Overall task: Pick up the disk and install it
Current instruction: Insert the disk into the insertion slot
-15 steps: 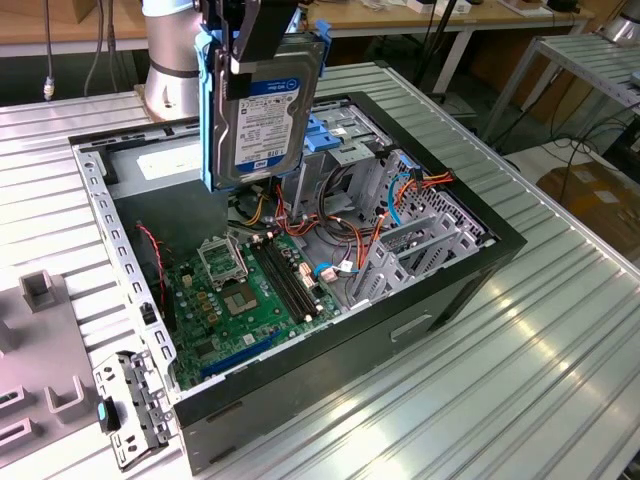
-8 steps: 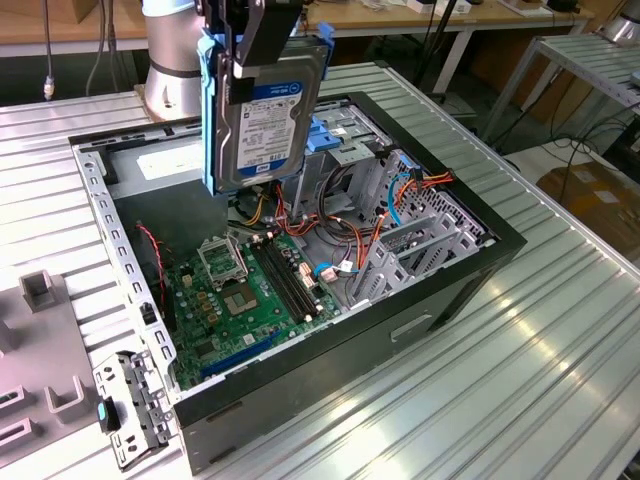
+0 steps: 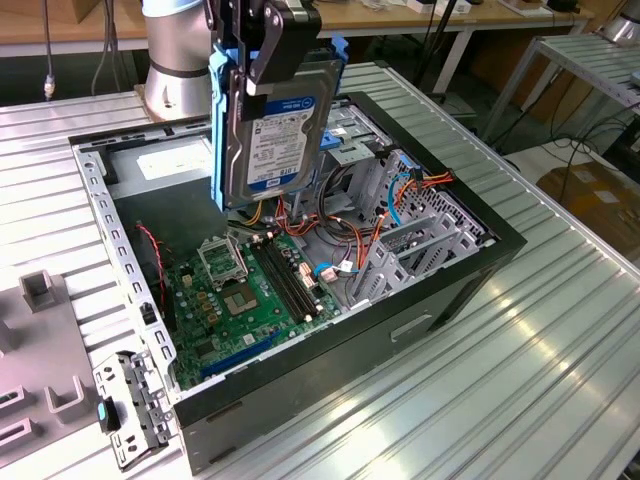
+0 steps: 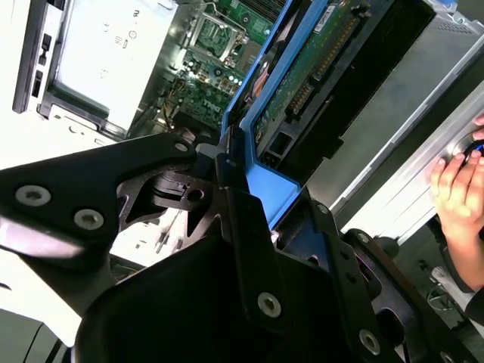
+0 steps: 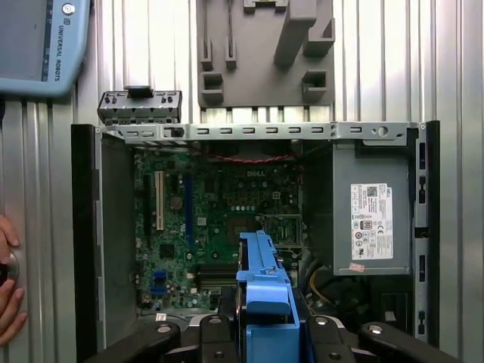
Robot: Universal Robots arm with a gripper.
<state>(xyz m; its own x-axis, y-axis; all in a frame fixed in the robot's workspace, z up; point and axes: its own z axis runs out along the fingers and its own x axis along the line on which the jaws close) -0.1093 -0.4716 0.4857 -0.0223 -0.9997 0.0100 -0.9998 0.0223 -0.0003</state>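
While the black two-fingered gripper (image 3: 263, 72) is clamped shut on it, the flat silver-metal hard disk (image 3: 285, 135), with its white, blue and black label and blue plastic side rails, hangs on edge in the air. It is over the back half of the open black computer case (image 3: 330, 385), touching nothing but the fingers. The case lies on its side on the ribbed aluminium table (image 3: 560, 350), which leaves its interior open from above.

Below the disk sit the green motherboard (image 3: 240, 290) and a bundle of orange, red and blue cables (image 3: 400, 190). The grey perforated-metal drive cage (image 3: 420, 235) stands to the exterior view's right. The hold near the top probably keeps the disk's lower end free, and the height keeps it clear of the wiring.

In the first wrist view the grey power-supply box with a white sticker (image 5: 370, 219) sits inside the case. A person's hand (image 4: 457, 189) rests by a metal edge, apart from the gripper. The disk is lifted but not yet seated.
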